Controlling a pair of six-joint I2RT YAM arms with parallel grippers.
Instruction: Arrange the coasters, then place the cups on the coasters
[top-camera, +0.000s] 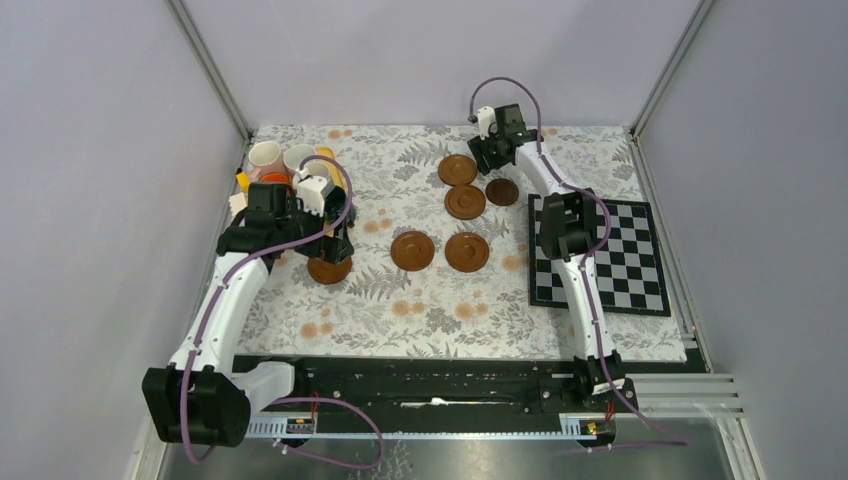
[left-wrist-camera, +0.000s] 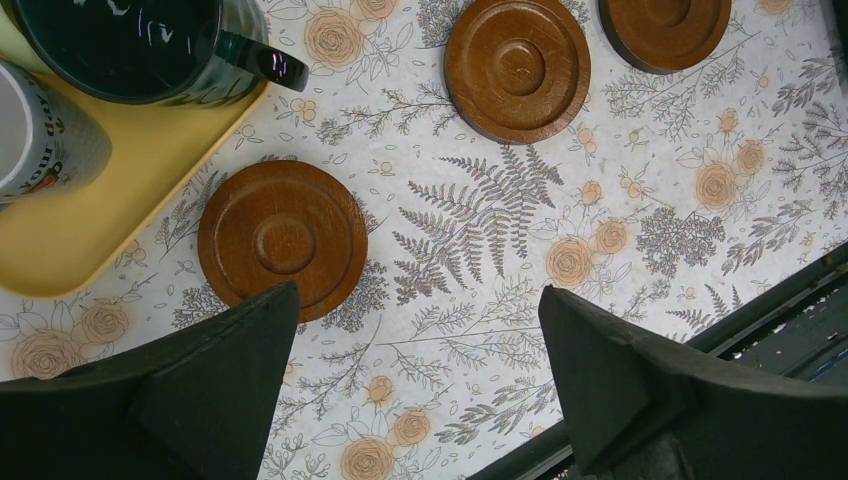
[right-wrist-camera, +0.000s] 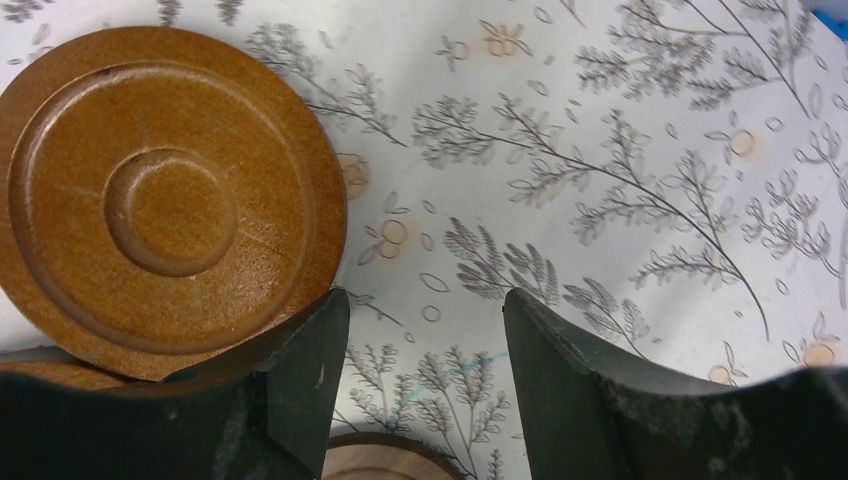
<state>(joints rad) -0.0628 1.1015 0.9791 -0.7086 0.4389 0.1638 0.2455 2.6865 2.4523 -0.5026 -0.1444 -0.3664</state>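
Six brown coasters lie on the floral cloth: two at the back (top-camera: 457, 169) (top-camera: 465, 201), a darker one (top-camera: 502, 191) beside them, two in the middle (top-camera: 412, 250) (top-camera: 467, 252), and one at the left (top-camera: 329, 268). The cups (top-camera: 265, 155) crowd together on the yellow tray (top-camera: 241, 181) at the back left. My left gripper (top-camera: 335, 245) (left-wrist-camera: 418, 292) hangs wide open and empty just past the left coaster (left-wrist-camera: 283, 238). My right gripper (top-camera: 488, 158) (right-wrist-camera: 424, 296) is open with only cloth in the gap, its left finger beside a back coaster (right-wrist-camera: 165, 195).
A black and white chequered board (top-camera: 600, 255) lies at the right under the right arm. A dark green cup (left-wrist-camera: 130, 45) and a white cup (left-wrist-camera: 40, 130) stand on the tray's corner (left-wrist-camera: 100, 220) close to the left gripper. Grey walls enclose the table.
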